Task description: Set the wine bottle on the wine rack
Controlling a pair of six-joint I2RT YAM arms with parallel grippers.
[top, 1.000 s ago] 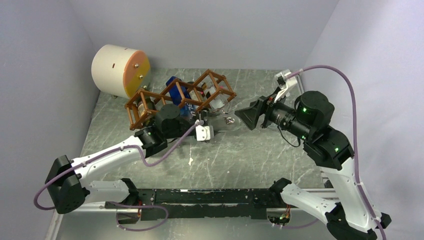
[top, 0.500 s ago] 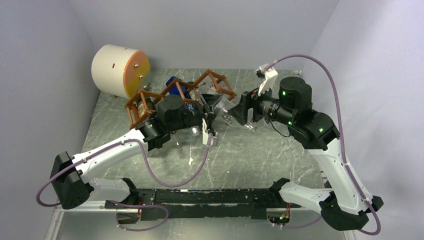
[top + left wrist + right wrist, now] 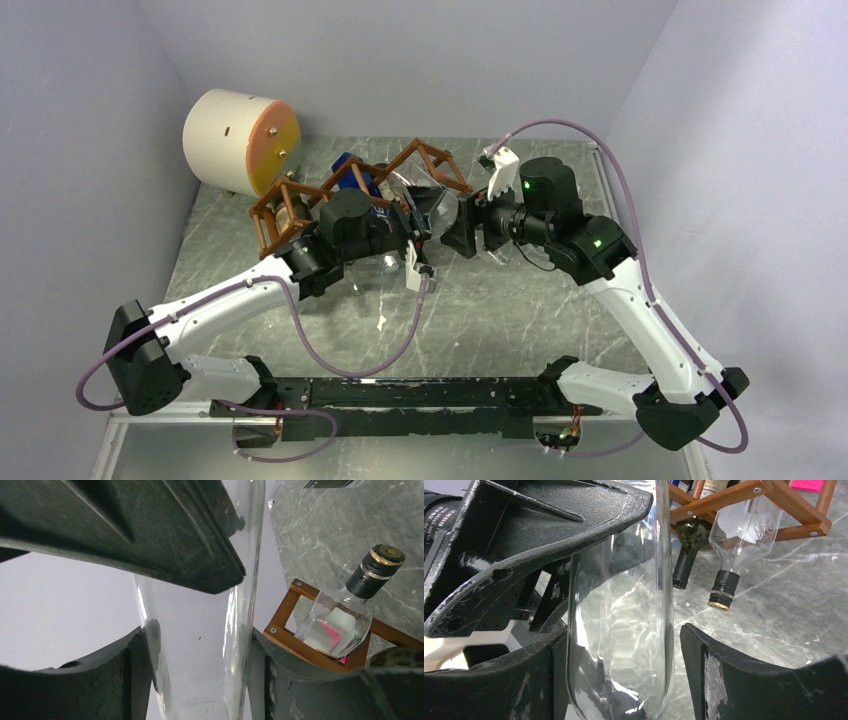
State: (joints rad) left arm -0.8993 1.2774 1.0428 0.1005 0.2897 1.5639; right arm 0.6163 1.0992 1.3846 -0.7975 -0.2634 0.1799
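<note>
L gripper (image 3: 197,635) clenched on clear glass wine bottle (image 3: 200,580), btwn both arms. R gripper (image 3: 624,645) straddles it, sliver of gap one side, reads unclamped. Bottle axis 12–6 in wrist views. Reddish-brown wooden lattice wine rack (image 3: 724,499) just beyond, 10–12 o'clock in top view. Black-capped clear racked bottle (image 3: 744,535) pokes out, so approach looks tight.

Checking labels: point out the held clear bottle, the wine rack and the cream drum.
clear glass bottle (image 3: 200,645), left wrist view, on its glass body.
wine rack (image 3: 724,500), right wrist view, on a wooden bar.
cream-and-orange drum (image 3: 225,135), top external view, on its cream side wall.
</note>
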